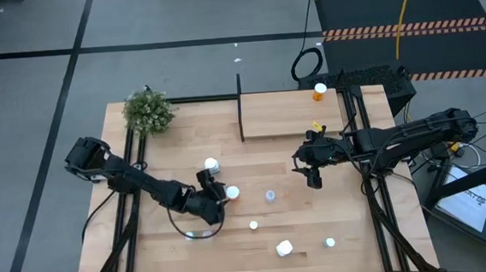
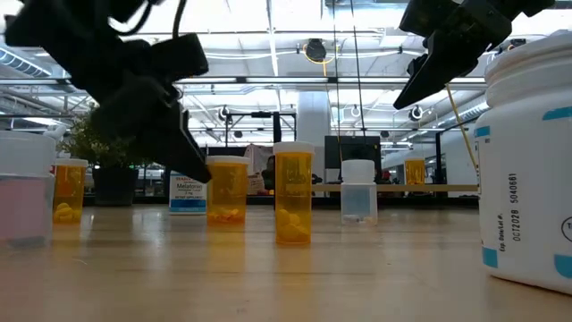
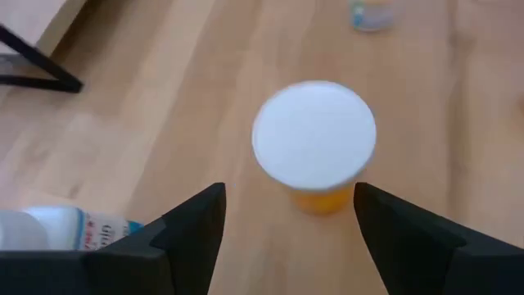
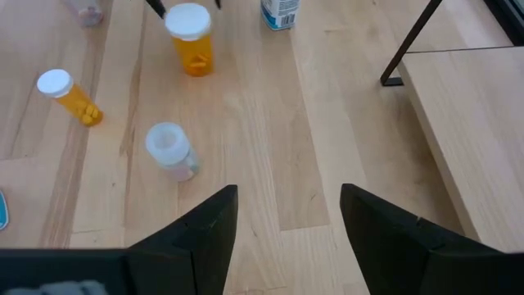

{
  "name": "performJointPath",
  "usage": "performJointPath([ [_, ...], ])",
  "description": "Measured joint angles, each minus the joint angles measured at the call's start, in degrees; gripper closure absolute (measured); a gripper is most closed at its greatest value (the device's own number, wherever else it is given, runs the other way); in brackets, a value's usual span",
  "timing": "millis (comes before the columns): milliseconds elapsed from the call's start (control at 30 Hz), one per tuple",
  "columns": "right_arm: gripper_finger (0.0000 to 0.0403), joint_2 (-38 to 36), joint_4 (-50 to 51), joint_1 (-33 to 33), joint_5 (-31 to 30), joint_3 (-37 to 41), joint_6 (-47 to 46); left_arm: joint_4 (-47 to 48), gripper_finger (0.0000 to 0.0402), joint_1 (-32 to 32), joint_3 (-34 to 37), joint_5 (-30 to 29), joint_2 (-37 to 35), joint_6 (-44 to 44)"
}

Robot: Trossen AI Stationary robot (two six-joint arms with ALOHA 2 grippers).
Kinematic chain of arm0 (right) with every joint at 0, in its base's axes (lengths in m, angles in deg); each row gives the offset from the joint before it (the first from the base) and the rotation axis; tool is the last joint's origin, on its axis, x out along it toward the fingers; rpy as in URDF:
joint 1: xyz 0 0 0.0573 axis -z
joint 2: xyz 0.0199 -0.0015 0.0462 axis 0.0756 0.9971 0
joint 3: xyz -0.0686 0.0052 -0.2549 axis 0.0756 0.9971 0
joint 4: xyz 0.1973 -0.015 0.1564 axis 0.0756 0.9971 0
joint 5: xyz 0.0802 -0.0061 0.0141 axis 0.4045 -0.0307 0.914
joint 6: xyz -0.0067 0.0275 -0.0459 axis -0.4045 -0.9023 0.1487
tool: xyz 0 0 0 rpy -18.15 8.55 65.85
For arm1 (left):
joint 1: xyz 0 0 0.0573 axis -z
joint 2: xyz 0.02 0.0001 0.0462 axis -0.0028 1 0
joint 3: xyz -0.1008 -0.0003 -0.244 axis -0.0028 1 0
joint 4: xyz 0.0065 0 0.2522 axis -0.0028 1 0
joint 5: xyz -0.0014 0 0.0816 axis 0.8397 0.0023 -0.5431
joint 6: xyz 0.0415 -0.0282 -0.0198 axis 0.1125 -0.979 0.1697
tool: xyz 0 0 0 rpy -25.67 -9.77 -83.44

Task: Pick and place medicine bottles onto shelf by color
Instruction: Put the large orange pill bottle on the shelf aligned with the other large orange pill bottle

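Note:
An upright orange medicine bottle with a white cap [image 3: 315, 143] stands on the table just ahead of my left gripper [image 3: 286, 221]. That gripper is open, with one fingertip on either side of the bottle and touching nothing. In the high view it is the bottle [image 1: 231, 192] beside my left gripper [image 1: 217, 199]. My right gripper [image 4: 288, 221] hangs open above the table in front of the shelf [image 1: 289, 116]. One orange bottle [image 1: 319, 90] stands on the shelf's far right corner. A white bottle [image 1: 212, 166] stands close to my left gripper.
A clear bottle [image 1: 270, 196] stands mid-table, and an orange bottle [image 4: 70, 97] stands nearby. A larger white bottle [image 1: 284, 249] and a small one [image 1: 329, 243] are near the front edge. A green plant [image 1: 149, 111] sits at the far left corner. The shelf's black post [image 1: 240, 106] rises at its left end.

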Motion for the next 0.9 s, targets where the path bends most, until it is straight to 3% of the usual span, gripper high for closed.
performJointPath([
  [167,0.0193,0.01,0.01,0.0,0.0,0.0,0.01,-4.64,0.0131,-2.26,2.06,4.72,-0.04,0.54],
  [900,0.0193,0.01,0.01,0.0,0.02,0.0,0.03,-9.39,0.0131,-6.36,2.21,8.2,1.31,5.32],
])
